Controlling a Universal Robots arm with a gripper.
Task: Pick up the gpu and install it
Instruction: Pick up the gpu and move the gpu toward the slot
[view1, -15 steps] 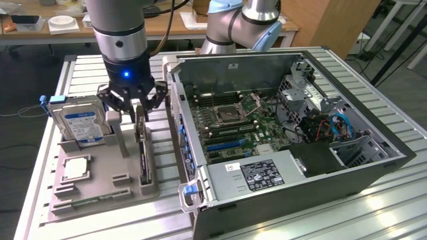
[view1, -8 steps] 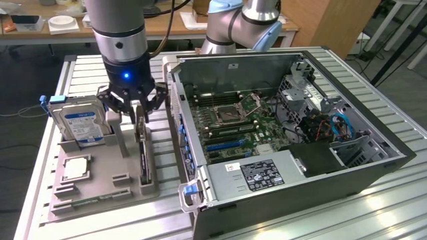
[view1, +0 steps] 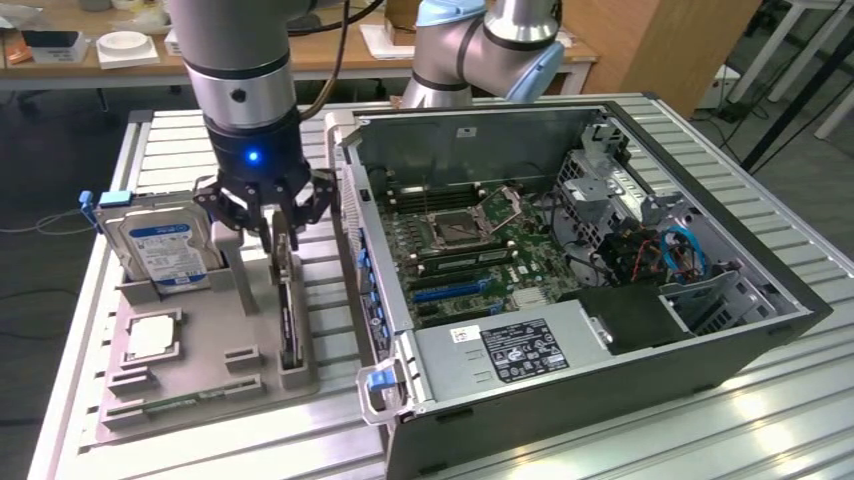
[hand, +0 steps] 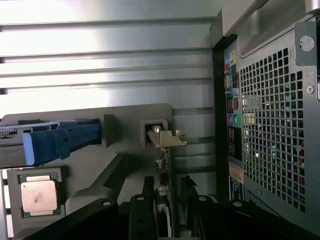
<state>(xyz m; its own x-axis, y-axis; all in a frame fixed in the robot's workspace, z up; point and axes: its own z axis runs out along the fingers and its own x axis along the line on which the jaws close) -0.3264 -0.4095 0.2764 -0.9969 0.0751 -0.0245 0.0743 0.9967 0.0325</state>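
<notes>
The gpu (view1: 287, 312) is a thin dark card standing on edge in a slot of the grey holder tray (view1: 200, 402), left of the open computer case (view1: 747, 345) in the exterior view. My gripper (view1: 280, 232) hangs straight down over the card's upper end, one finger on each side. In the wrist view the gpu's silvery bracket (hand: 166, 138) points away from me and the card's edge runs between my black fingers (hand: 148, 195). The gripper (hand: 167, 194) is open, with a small gap showing beside the card. The card sits in its slot.
On the same tray a hard drive (view1: 160, 250) with a blue-white label stands upright, and a square processor chip (view1: 152, 336) lies flat. The case's perforated rear wall (hand: 272, 115) is close beside the gpu. The motherboard (view1: 454, 250) lies exposed inside. A second arm's base (view1: 487, 50) stands behind the case.
</notes>
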